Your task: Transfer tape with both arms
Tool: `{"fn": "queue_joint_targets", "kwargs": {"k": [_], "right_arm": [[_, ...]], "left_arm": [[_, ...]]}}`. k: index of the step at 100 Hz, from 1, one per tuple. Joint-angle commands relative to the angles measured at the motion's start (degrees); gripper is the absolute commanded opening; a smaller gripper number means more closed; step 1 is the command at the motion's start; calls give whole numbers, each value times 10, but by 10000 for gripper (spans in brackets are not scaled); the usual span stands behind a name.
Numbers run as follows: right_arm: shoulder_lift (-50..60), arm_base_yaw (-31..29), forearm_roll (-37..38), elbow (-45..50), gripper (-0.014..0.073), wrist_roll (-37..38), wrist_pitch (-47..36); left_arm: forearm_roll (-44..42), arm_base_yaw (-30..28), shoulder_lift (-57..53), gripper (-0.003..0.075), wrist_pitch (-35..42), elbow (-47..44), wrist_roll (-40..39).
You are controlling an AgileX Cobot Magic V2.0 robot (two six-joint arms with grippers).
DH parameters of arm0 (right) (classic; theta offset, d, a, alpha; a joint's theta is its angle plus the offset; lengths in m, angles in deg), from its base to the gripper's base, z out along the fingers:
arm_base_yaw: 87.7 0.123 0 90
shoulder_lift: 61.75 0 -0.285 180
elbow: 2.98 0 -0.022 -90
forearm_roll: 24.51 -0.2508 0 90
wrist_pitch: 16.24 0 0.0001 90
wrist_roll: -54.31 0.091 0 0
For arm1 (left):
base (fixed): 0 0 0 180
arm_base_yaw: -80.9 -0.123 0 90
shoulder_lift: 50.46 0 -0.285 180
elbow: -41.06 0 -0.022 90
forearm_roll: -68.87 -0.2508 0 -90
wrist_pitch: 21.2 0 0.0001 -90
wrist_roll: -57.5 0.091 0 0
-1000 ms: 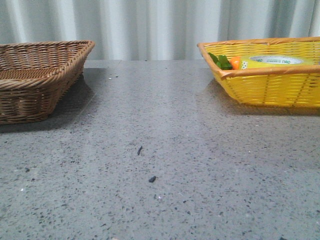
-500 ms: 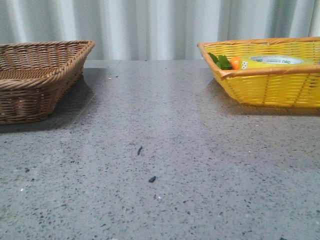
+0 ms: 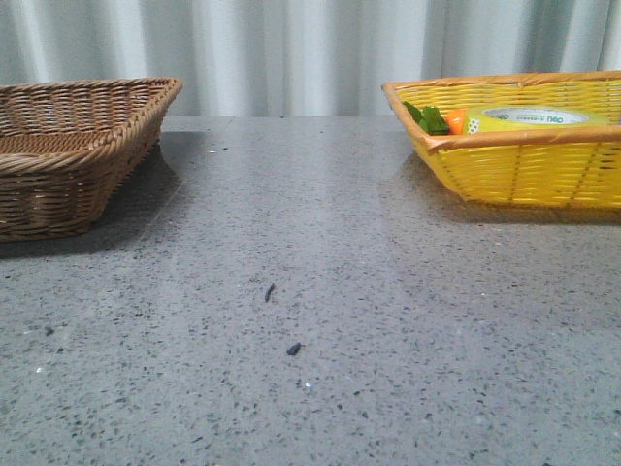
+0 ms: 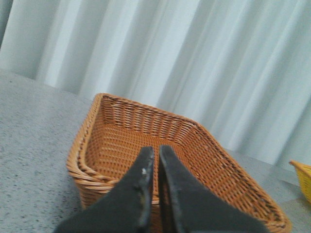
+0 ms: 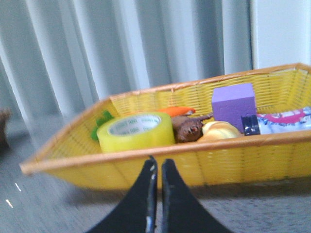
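Note:
The tape, a wide yellow roll with a white printed core, lies flat in the yellow basket at the table's right rear. It also shows in the right wrist view, at the basket's left end. My right gripper is shut and empty, in front of the yellow basket's near rim, short of the tape. My left gripper is shut and empty, in front of the near wall of the brown wicker basket. Neither gripper shows in the front view.
The brown basket stands at the table's left rear. In the yellow basket lie an orange carrot with green leaves, a purple block, a brown item, a pale yellow item and a printed packet.
In the front view the scene has shifted very slightly; the tape, the baskets and the table have not visibly moved.

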Motion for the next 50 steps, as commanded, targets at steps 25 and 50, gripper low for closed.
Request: {"fn": "queue_joint_targets", "kwargs": {"k": [25,50], "right_arm": [[-86,-3,-63,-205,-61,-2,106],[-291,-3,-42,-399,139,-40,279]], "left_arm": [[-5,-2,160,-18,-171,247,47],[-4,39,317,309,-267,390,97]]}}
